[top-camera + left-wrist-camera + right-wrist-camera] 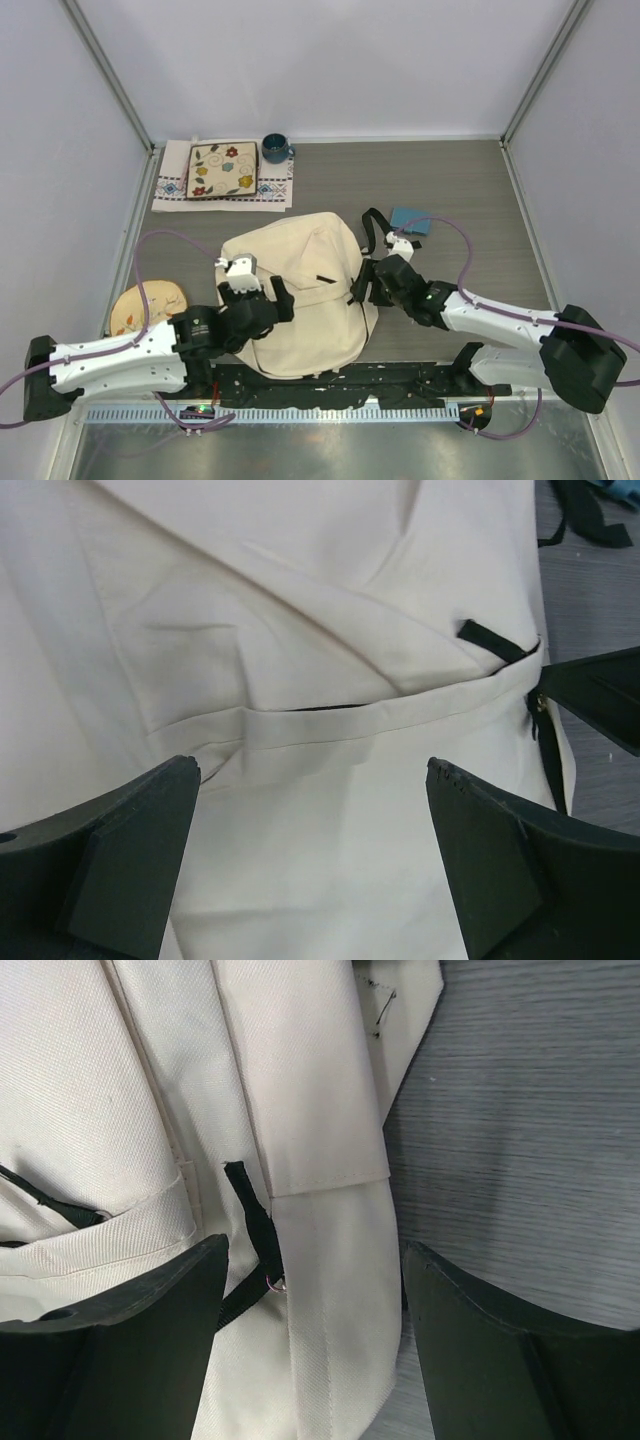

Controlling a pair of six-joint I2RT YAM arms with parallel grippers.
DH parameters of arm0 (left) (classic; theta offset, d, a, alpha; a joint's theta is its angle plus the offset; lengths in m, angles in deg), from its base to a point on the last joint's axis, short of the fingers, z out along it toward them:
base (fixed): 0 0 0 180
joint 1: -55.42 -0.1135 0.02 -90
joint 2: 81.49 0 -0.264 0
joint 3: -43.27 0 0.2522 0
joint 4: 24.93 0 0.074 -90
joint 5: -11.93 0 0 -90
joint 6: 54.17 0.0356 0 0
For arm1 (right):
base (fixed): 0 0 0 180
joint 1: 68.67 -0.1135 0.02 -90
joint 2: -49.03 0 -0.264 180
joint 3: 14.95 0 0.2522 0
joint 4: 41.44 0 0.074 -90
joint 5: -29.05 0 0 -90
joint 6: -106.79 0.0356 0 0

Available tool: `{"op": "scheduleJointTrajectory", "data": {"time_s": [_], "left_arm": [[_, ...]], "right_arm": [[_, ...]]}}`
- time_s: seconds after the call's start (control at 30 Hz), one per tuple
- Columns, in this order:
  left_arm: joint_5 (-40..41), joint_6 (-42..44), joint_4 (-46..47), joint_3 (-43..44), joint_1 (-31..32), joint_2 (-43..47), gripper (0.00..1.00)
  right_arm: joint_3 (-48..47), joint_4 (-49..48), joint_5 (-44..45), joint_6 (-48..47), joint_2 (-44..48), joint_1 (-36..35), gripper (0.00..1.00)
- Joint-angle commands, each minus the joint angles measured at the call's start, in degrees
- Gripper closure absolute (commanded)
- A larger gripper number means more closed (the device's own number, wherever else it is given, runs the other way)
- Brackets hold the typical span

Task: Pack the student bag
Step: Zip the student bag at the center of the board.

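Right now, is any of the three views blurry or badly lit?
Top external: sharp, even light, soft shadow beside the student bag. Left wrist: cloth sharp, the dark left fingers show little detail. Right wrist: weave and table grain crisp, no glare.

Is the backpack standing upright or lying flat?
Lying flat: in the top view the student bag spreads broadside on the table, fabric slack and creased.
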Motion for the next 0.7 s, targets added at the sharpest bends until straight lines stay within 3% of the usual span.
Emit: {"op": "scheduleJointTrajectory", "data": {"time_s": [0.0, 0.23, 0.3, 0.4, 0.43, 0.53, 0.67], "left_arm": [[1.7, -3.2, -6.5, -1.2, -1.9, 3.3, 0.00], [-2.8, -0.7, -5.1, -1.6, -5.9, -3.1, 0.01], [-5.4, 1.9, -2.5, -2.5, -6.9, -4.7, 0.00], [-10.9, 5.1, 5.1, -4.4, -10.4, -7.2, 0.00], [-12.2, 7.2, 8.8, -4.7, -12.9, -7.7, 0.00], [-17.6, 11.2, 15.1, -5.3, -17.6, -10.7, 0.00], [-23.4, 16.8, 20.3, -2.0, -21.6, -16.3, 0.00]], "right_arm": [[-0.5, -5.4, -2.6, 2.4, -3.2, 0.2, 0.24], [0.4, -6.4, -2.0, 3.3, -7.2, 0.3, 0.25], [0.4, -9.0, -3.2, 3.4, -8.4, 0.5, 0.34], [-0.2, -9.1, -3.5, 3.5, -9.5, 0.8, 0.54], [-0.1, -9.2, -3.4, 3.8, -9.4, 0.9, 0.67], [1.3, -9.2, -2.0, 4.7, -7.4, 1.2, 0.85], [4.9, -9.1, 0.3, 8.0, -3.3, 1.2, 0.95]]}}
